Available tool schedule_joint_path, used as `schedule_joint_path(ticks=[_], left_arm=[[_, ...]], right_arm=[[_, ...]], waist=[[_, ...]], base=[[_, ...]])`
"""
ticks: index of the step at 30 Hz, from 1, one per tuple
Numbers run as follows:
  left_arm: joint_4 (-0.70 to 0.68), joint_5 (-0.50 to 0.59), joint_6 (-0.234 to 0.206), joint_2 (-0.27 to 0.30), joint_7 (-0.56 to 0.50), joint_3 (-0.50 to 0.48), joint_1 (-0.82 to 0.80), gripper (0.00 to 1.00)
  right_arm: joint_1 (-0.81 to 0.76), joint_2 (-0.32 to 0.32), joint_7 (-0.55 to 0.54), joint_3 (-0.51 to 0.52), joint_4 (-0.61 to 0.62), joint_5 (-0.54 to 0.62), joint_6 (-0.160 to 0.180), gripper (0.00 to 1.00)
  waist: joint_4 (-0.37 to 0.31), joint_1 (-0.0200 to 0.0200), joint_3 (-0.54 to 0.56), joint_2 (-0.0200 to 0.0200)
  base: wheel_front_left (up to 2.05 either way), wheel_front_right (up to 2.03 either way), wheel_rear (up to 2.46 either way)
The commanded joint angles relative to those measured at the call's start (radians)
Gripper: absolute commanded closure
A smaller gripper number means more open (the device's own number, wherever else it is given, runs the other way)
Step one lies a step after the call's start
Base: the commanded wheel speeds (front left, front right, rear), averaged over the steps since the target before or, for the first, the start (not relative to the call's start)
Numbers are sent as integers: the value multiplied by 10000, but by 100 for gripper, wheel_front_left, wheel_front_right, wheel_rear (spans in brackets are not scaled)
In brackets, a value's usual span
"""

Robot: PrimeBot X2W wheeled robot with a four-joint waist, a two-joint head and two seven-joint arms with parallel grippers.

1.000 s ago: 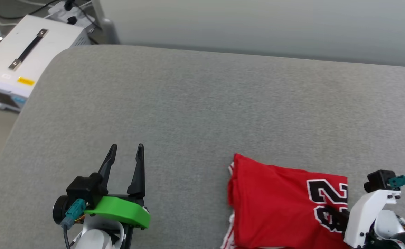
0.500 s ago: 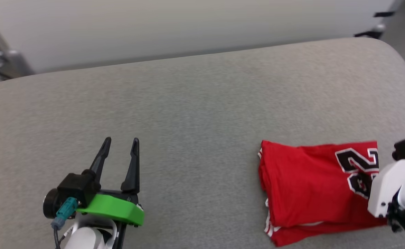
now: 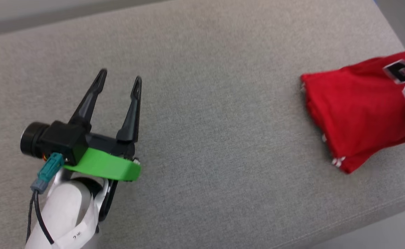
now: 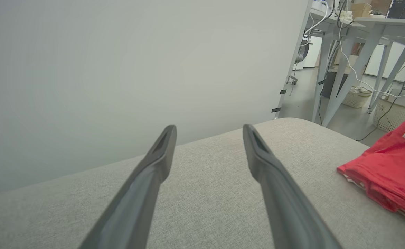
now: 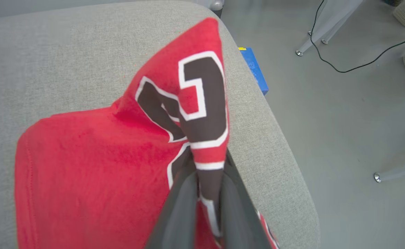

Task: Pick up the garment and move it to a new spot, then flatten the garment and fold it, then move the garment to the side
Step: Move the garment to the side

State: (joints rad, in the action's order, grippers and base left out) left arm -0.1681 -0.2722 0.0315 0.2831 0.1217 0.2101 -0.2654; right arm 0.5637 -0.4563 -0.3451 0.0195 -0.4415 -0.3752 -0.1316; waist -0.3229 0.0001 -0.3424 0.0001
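Grey cushion (image 3: 223, 138) carries the garment (image 3: 354, 114), number print (image 5: 209, 117) crumpled unreadable.

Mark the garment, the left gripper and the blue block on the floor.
garment (image 3: 354, 103), head view, plain red fabric near its middle.
left gripper (image 3: 119, 75), head view, midway between its two fingertips.
blue block (image 5: 254, 71), right wrist view, middle of its blue top face.

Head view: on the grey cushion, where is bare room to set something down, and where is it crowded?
The widest bare patch of the cushion lies between the open left hand and the folded shirt. The strip beyond the left hand is bare too. It is crowded at the right end, where the right hand pinches the shirt.
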Motion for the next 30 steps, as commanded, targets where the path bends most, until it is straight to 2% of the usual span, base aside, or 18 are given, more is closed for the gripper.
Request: schedule_joint_path(ticks=[1,7,12,13,14,15,16,21,26,29,30], left_arm=[[-120,106,85,85,-83,53,-365,0],[-429,218,225,162,-243,233,-1135,0],[-477,250,203,211,-211,218,-1374,0],[-459,250,200,214,-186,221,-1396,0],[-437,249,197,212,-164,229,-1405,0],[-405,246,198,204,-134,248,-1415,0],[-372,243,199,198,-110,262,-1422,0],[-83,196,173,135,53,325,-1395,0],[273,90,108,32,302,340,-1223,0],[780,-57,-72,-134,627,310,-726,0],[1178,-188,-340,-309,871,183,-195,0]], right_arm=[[409,-204,300,113,-298,149,9,100],[1665,-884,1299,726,-1998,523,9,100],[2313,-879,2210,1389,-3001,1393,9,100],[2417,-821,2433,1554,-3205,1587,9,97],[2480,-782,2598,1675,-3354,1770,9,85],[2541,-746,2818,1828,-3520,2021,9,56],[2581,-703,2985,1926,-3630,2202,9,0],[2691,-468,3934,2847,-3961,3307,9,0],[2482,-208,4600,3679,-3748,4110,9,0],[1754,200,5118,3894,-3138,4468,9,0],[806,632,5369,3829,-2428,4243,9,0]], waist=[[-210,-1,-1602,-1],[221,-1,-2586,-1],[411,-1,-2995,-1],[441,-1,-3018,-1],[463,-1,-3021,-1],[500,-1,-3015,-1],[524,-1,-3001,-1],[614,-1,-2690,-1],[743,-1,-2081,-1],[968,-1,-1060,-1],[1229,-1,-255,-1]], base=[[0,0,0],[0,0,0],[0,0,0],[0,0,0],[0,0,0],[0,0,0],[0,0,0],[0,0,0],[0,0,0],[0,0,0],[0,0,0]])
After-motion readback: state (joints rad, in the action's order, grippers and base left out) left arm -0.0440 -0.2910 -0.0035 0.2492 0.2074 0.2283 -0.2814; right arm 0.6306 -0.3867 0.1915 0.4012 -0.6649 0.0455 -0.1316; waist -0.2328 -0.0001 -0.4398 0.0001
